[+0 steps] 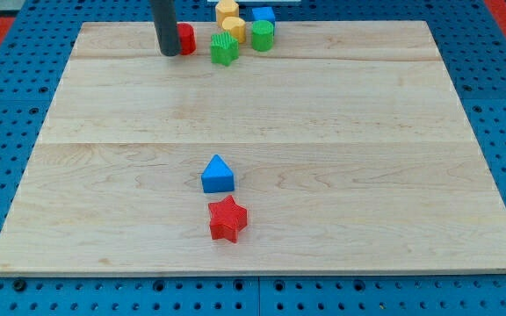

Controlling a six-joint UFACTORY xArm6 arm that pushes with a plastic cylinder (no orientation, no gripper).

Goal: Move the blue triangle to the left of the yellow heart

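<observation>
No readable text, no labels, no brands, no numbers — blocks, wooden board, pegboard surround all unmarked

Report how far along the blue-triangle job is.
Done: nothing visible yet. The blue triangle sits low on the board, just above the red star, far from the yellow heart in the cluster at the view's top. In hand: my tip rests at the view's top beside a red block, away from the triangle. Left: the whole push to the heart's left.
</observation>
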